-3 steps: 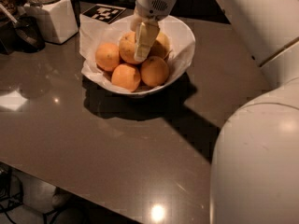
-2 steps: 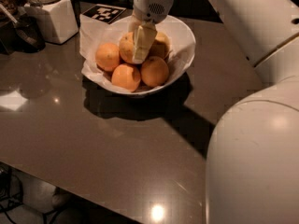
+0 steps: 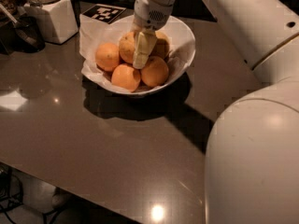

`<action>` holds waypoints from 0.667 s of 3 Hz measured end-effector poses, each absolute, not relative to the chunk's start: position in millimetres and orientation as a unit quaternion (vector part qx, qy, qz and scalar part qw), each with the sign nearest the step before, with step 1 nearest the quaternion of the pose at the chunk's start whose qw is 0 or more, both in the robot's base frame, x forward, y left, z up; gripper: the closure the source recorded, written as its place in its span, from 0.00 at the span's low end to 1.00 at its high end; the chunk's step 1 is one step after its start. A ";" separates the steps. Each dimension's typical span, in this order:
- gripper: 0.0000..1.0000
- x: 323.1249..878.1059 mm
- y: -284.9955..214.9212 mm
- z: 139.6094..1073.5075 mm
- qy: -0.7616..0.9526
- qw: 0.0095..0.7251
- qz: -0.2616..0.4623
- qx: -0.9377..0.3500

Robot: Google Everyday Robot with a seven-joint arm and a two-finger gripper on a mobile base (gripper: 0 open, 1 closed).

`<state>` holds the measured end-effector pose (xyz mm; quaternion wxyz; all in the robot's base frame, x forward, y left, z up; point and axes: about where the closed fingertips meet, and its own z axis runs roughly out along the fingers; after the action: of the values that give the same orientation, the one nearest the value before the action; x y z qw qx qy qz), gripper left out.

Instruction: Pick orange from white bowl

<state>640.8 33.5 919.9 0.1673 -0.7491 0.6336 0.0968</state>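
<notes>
Camera view shows a grey-brown table [image 3: 93,139] with the white bowl [image 3: 188,37] standing toward its far side, lined with crumpled white paper [image 3: 91,31] that sticks up past the rim on the left. Five oranges lie in the bowl. A bright one [image 3: 107,56] sits at the left, two more [image 3: 125,77] [image 3: 154,71] lie side by side at the near edge, and a paler yellowish one [image 3: 125,45] lies behind them.

The orange [image 3: 163,45], darker and duller than the rest, rests at the far right of the pile and is partly hidden. The pincer [image 3: 140,59] reaches down into the middle of the bowl from the far side, pointing at the table, its cream tip set between the pale orange and the orange and just above the two near ones. Whether it is released or clenched, I cannot tell. The orange lies in the bowl among the others.

The white arm [image 3: 243,22] runs from the pincer's wrist to the right, and a large rounded white part of the robot [image 3: 252,162] fills the near right corner. A white square jar [image 3: 52,18] stands at the far left, with a black-and-white marker card [image 3: 103,13] lying flat just behind the bowl.
</notes>
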 end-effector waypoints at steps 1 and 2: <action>0.46 639.2 32.6 911.9 0.633 0.162 0.100 -0.751; 0.70 639.2 32.6 911.6 0.633 0.161 0.100 -0.751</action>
<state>639.2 32.6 911.6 0.1614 -0.7506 0.6329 0.1003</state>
